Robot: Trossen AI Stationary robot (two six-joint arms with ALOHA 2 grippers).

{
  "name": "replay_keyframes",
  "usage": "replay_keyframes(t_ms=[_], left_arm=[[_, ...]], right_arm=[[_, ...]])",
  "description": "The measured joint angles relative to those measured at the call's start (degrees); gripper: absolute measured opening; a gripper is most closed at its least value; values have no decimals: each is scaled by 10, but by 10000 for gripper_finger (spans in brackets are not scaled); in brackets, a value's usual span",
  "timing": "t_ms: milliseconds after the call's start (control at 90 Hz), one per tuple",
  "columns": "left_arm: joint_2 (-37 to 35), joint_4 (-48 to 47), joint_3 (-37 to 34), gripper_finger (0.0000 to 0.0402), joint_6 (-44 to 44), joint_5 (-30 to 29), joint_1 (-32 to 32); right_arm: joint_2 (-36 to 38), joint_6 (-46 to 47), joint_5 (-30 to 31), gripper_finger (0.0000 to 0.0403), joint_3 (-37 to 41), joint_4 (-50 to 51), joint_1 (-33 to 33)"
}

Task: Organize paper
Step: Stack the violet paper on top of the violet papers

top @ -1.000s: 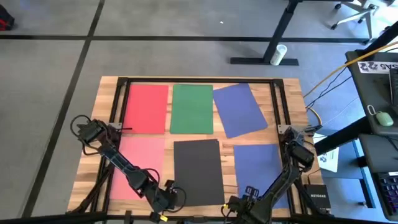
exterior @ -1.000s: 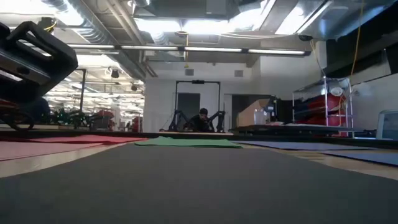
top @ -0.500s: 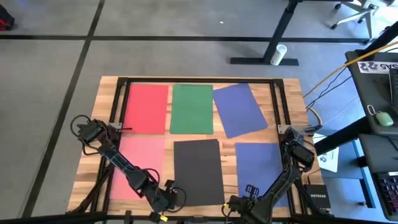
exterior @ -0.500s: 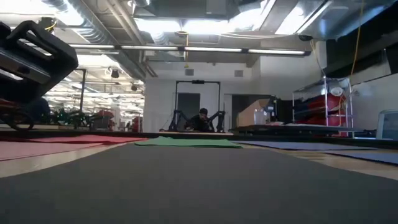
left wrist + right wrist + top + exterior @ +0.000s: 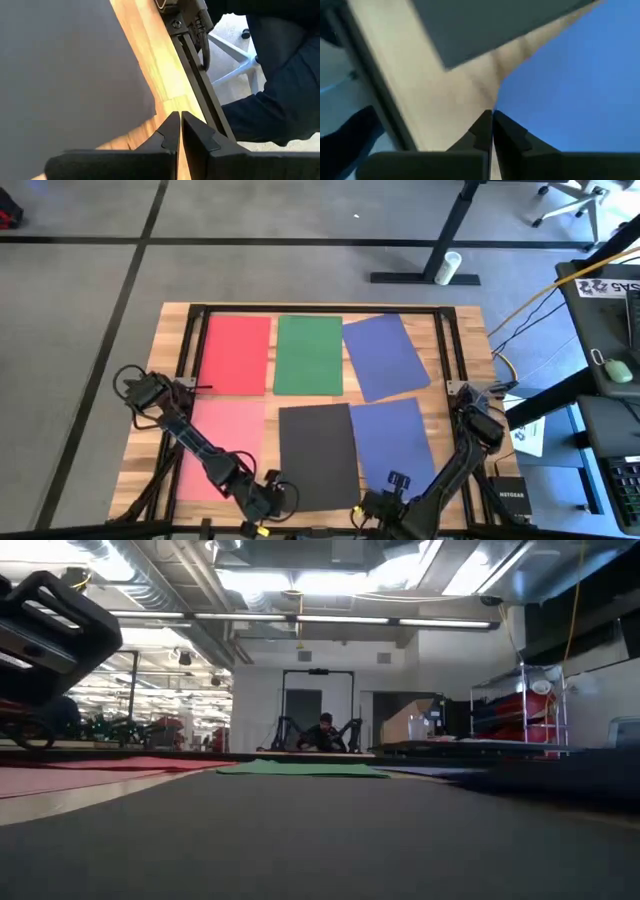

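Right hand [image 5: 385,498] at bench's [image 5: 462,360] six o'clock, fingers closed, pinching blue sheet [image 5: 390,442] beside grey sheet [image 5: 318,455], seemingly to align it.

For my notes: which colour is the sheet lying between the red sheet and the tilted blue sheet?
Green. The green sheet shows best in the high view.
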State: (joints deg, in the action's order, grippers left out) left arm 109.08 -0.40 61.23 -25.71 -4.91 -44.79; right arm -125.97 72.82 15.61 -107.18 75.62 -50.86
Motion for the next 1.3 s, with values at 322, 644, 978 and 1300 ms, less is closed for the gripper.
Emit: replay_keyframes(t_ms=[322,644,978,1300], left_arm=[[0,10,0,0,-9,-11,-17],[0,12,0,0,-27,-19,-30],[0,15,0,0,-36,-29,-31],[0,14,0,0,-49,-44,-38]], right_arm=[[17,-41,86,0,-79,144,46],[49,-77,135,0,-115,145,72],[51,-186,233,0,-239,144,86],[69,-315,247,0,-253,144,157]])
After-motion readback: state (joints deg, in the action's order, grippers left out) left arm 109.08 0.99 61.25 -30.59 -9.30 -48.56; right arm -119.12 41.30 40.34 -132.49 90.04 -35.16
